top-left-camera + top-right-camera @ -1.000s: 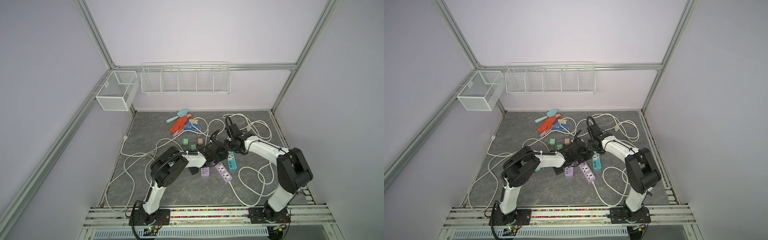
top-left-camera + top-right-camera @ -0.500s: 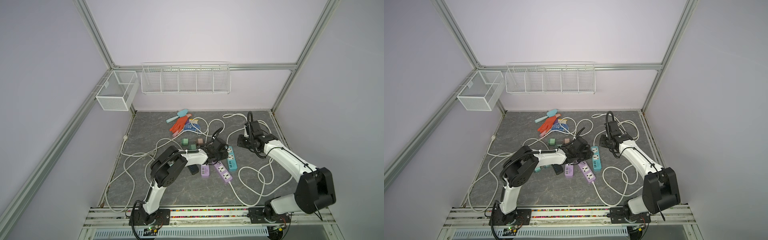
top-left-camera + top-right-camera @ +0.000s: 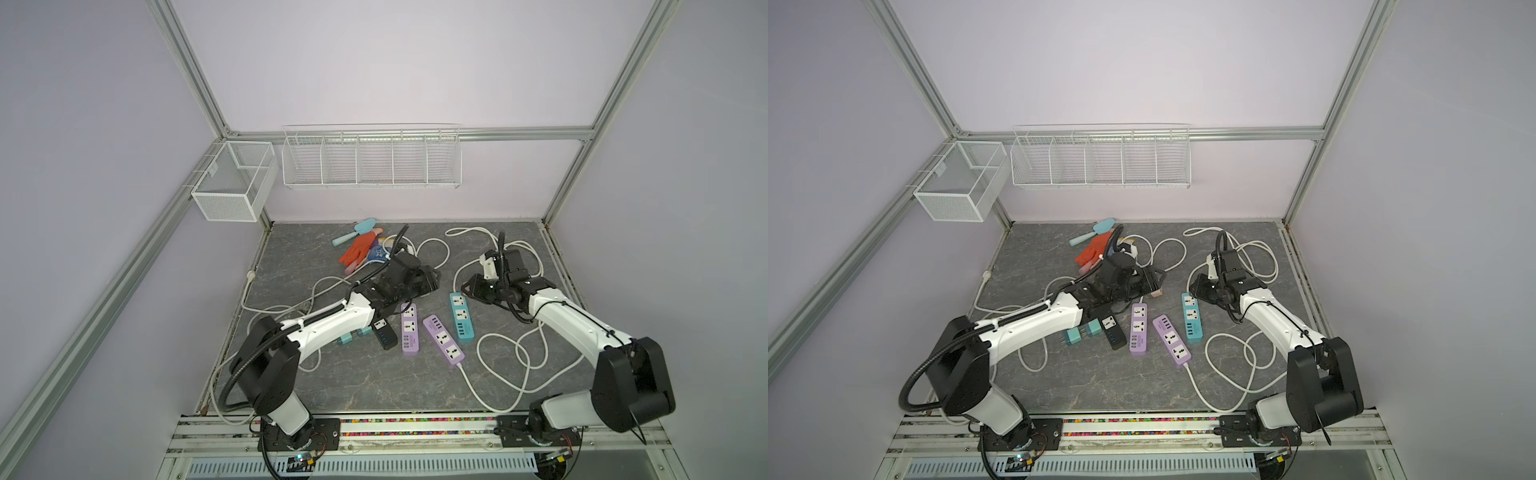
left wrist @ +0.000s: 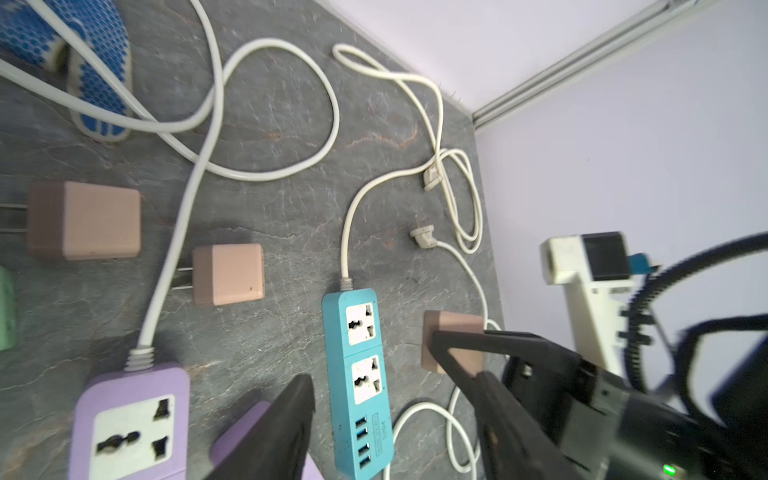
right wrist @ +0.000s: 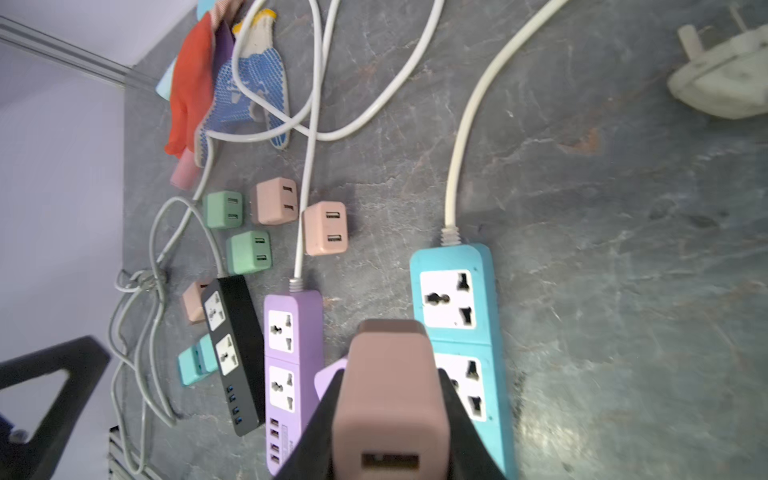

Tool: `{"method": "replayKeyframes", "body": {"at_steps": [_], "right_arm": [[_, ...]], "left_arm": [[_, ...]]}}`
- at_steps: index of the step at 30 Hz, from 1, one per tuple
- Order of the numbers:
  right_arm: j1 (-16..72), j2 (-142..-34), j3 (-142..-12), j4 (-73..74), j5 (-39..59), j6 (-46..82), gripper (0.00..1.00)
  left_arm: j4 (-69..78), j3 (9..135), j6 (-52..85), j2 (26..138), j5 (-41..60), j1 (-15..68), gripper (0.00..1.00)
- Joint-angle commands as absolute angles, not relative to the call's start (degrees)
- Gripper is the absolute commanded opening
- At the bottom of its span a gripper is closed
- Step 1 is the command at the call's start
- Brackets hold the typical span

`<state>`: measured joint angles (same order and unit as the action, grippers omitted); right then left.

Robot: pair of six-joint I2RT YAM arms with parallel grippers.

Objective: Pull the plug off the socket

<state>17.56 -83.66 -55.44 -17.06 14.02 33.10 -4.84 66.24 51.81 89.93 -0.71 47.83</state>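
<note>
The plug [image 5: 390,390], a brown-pink USB adapter, is clamped between the fingers [image 5: 455,415] of my right gripper [image 5: 390,415]. It hangs in the air clear of the socket, a teal power strip [image 5: 457,299] flat on the grey table with both outlets empty. In both top views the right gripper [image 3: 467,289] [image 3: 1195,286] hovers at the cable end of the teal strip [image 3: 462,318] [image 3: 1192,318]. My left gripper [image 4: 392,376] [image 3: 428,282] is open left of the teal strip [image 4: 357,374], holding nothing. The plug [image 4: 453,338] shows beside it.
Two purple strips [image 3: 409,328] [image 3: 444,345] and a black strip [image 3: 384,332] lie left of the teal one. Several loose pink, green and teal adapters [image 5: 326,228], gloves [image 3: 359,249] and looping white cables [image 3: 503,353] surround them. Wire baskets [image 3: 370,160] hang on the back wall.
The right gripper pulled the plug up and away from the teal strip, swung right, then came partly back. The left gripper opened and lifted off the strip.
</note>
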Motion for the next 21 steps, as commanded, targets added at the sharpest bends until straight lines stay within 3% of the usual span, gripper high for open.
{"method": "replayKeyframes", "body": {"at_steps": [1, 10, 21], "right_arm": [[18.6, -88.4, -56.5, -9.5, 16.7, 36.4, 0.11], [19.7, -104.7, -66.2, -3.3, 17.8, 39.4, 0.11], [20.7, -115.1, -73.1, -5.2, 17.8, 38.8, 0.12]], "left_arm": [[-10.2, 65.7, 49.2, 86.8, -1.9, 46.8, 0.7], [-20.7, 70.6, 48.9, 83.1, -3.1, 45.3, 0.84], [-19.5, 69.4, 51.4, 80.2, -3.8, 45.0, 0.93]]}}
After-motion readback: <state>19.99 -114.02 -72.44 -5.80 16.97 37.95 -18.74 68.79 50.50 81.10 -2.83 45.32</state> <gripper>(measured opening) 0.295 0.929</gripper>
